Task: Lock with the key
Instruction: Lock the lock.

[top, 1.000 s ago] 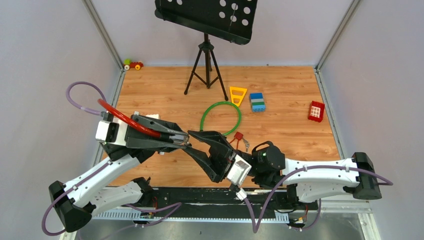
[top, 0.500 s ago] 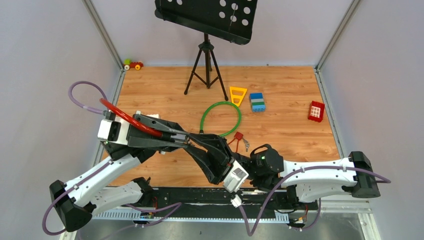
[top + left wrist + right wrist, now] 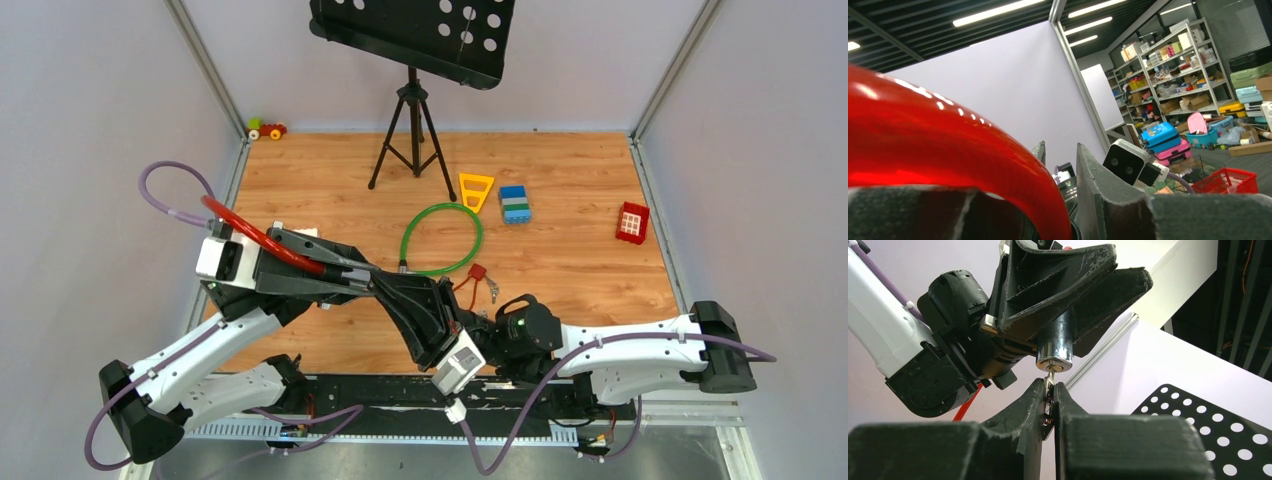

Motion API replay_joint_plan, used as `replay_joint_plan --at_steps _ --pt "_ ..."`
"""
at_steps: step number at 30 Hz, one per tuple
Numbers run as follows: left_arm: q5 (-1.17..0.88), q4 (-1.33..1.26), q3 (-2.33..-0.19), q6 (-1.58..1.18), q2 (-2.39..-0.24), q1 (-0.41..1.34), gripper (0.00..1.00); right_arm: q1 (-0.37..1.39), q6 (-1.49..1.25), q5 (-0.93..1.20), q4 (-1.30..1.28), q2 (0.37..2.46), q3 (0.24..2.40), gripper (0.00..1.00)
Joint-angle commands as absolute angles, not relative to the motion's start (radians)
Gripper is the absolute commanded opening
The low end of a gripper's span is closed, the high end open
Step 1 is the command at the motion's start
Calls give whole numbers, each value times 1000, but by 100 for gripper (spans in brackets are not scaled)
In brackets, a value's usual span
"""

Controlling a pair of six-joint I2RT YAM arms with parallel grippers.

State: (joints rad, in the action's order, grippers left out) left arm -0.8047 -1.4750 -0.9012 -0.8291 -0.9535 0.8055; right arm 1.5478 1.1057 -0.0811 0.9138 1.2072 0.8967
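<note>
A red cable lock (image 3: 255,238) is held above the table, and my left gripper (image 3: 372,282) is shut on its chrome end cylinder (image 3: 1054,347). The red cable (image 3: 948,160) fills the left wrist view beside the left gripper (image 3: 1060,150). The key (image 3: 1049,377), thin and silvery, sticks out of the cylinder's face. My right gripper (image 3: 1048,389) is shut on the key's head and ring, just below the cylinder. In the top view the right gripper (image 3: 386,284) meets the left one tip to tip, hiding the key.
A green cable loop (image 3: 440,240) and a small red key tag (image 3: 477,271) with keys (image 3: 492,290) lie mid-table. Behind stand a tripod music stand (image 3: 412,130), a yellow triangle (image 3: 476,190), a blue-green block (image 3: 515,203), a red block (image 3: 632,221) and a toy car (image 3: 266,129).
My right arm has kept its fingertips at the left gripper, and its jaws have closed on the key. The left arm has hardly moved.
</note>
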Motion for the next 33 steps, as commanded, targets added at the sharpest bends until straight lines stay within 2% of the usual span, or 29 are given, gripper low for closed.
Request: replay_joint_plan --at_steps 1,4,10,17,27,33 --pt "-801 -1499 -907 -831 -945 810 0 1562 1098 -73 910 1201 899 5" --pt "-815 -1500 -909 -839 -948 810 0 1561 1017 -52 851 1168 913 0" --pt "-842 -1510 -919 -866 -954 810 0 1560 808 31 582 1112 1005 0" --pt "-875 -1546 -938 -915 -976 810 0 1472 504 82 440 1104 1086 0" --pt "-903 -1604 -945 -973 -1003 810 0 1240 56 428 439 1091 1096 0" --pt "-928 -1604 -957 -983 -1008 810 0 1159 -140 577 459 1125 1119 0"
